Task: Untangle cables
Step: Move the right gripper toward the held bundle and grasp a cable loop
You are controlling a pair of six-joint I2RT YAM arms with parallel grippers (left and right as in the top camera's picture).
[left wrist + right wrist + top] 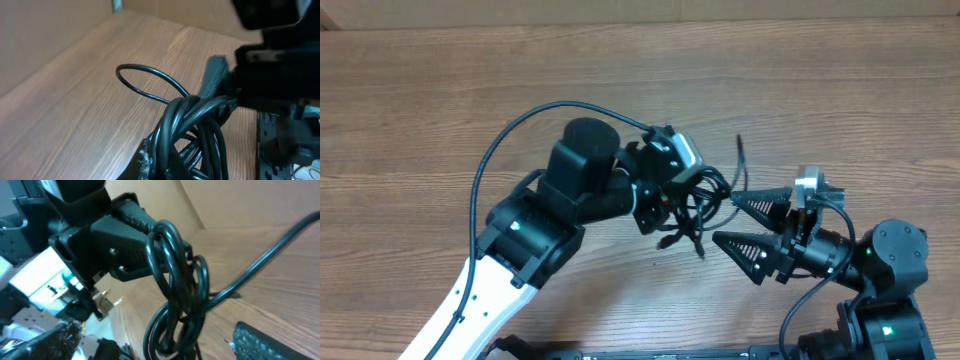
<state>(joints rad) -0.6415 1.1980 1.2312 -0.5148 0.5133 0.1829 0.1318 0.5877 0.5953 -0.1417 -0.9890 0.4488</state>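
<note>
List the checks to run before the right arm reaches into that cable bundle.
1. Left jaws shut on the cables: ok.
2. Right jaws open: ok, spread wide beside the bundle.
3. One strand lined up between the right jaws: cannot tell.
4. Knot loosened: not ok, the loops are tightly bunched.
5. Bundle lifted off the table: ok.
</note>
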